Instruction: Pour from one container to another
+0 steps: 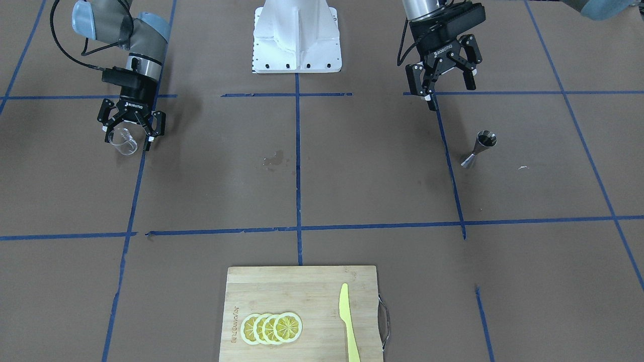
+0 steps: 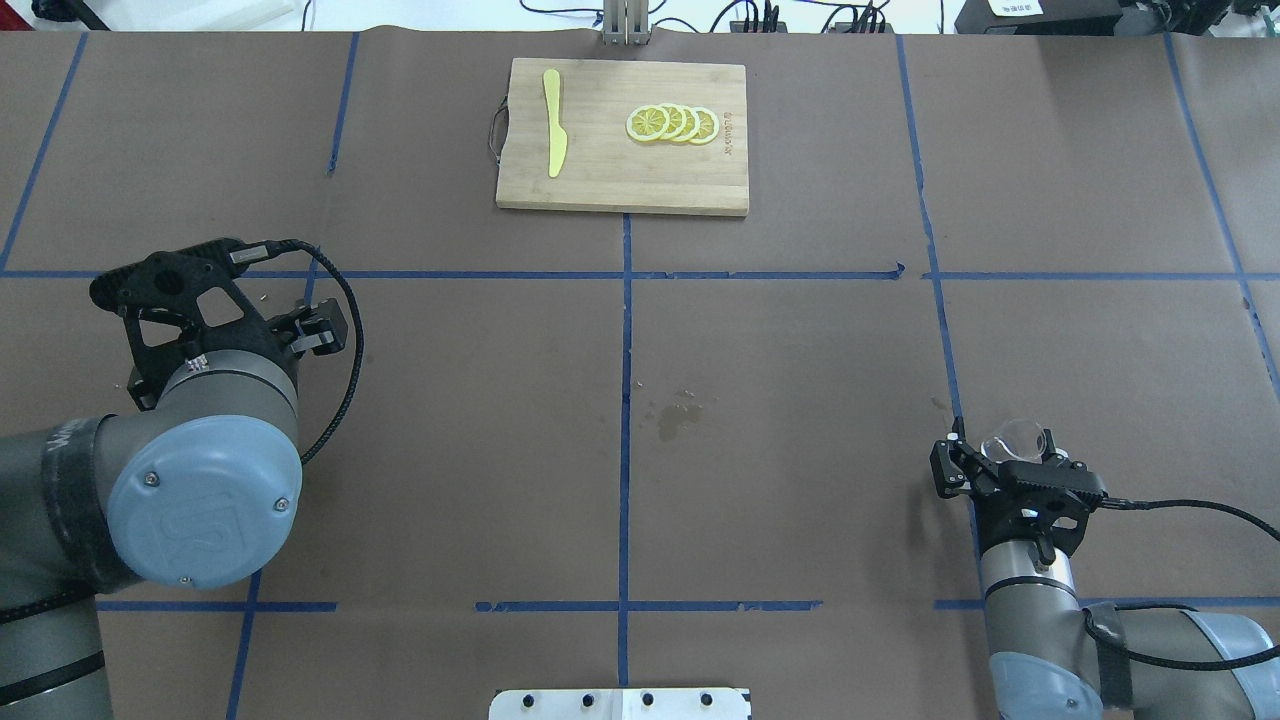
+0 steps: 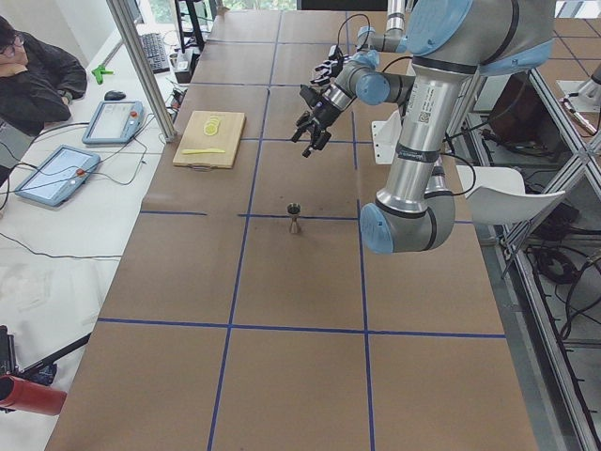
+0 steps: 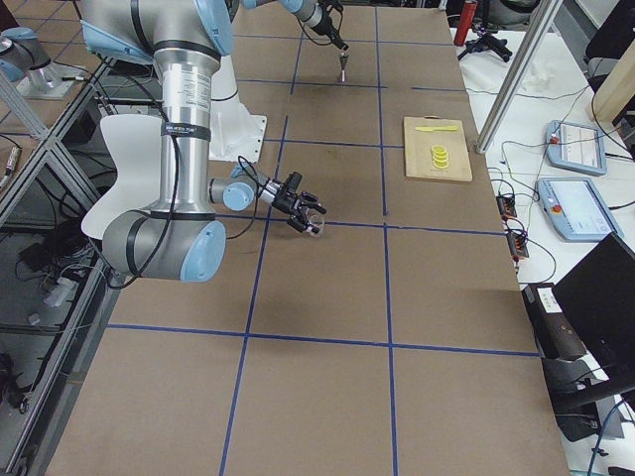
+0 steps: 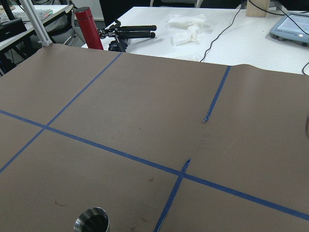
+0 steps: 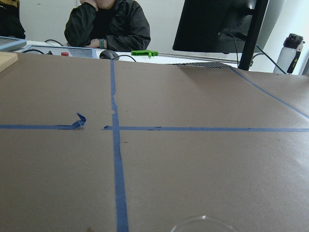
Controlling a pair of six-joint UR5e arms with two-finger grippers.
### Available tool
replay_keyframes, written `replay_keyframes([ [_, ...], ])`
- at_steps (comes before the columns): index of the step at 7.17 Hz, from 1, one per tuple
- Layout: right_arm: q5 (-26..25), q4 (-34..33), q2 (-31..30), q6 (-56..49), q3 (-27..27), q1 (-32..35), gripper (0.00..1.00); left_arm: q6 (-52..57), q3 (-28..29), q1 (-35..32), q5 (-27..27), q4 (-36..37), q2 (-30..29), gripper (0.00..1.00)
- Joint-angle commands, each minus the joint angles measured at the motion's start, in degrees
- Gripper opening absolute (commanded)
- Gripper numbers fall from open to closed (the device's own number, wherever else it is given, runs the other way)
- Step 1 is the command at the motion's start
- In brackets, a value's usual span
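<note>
Worktop (image 2: 800,400) in front of you: brown paper cover, blue tape lines (image 2: 625,350) in grid, dark stain (image 2: 670,425) near middle. Along one long side you have white side table (image 3: 56,225) with two tablets (image 3: 56,174) and mouse (image 3: 115,95). Slanted metal post (image 3: 146,66) at its edge. Person in dark jacket (image 6: 107,24) seated there, chin on hand. Black monitor (image 6: 217,24) beside. White robot mount on opposite side. Red bottle (image 5: 89,29), black tripod (image 5: 130,31) past one worktop end. You get even, bright indoor light, soft shadows.
</note>
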Motion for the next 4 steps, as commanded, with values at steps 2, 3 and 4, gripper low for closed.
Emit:
replay_keyframes([
  [2, 1.17, -0.08, -1.58, 0.13, 0.58, 0.04, 1.0, 0.09, 0.06, -0.07, 0.08, -0.01, -0.74, 1.0],
  [3, 1.87, -0.08, -1.76, 0.13, 1.63, 0.04, 1.0, 0.09, 0.15, 0.02, 0.08, -0.01, -0.74, 1.0],
  [4, 2.75, -0.08, -2.46, 0.13, 3.47, 0.04, 1.0, 0.09, 0.15, -0.07, 0.08, -0.01, -0.74, 1.0],
])
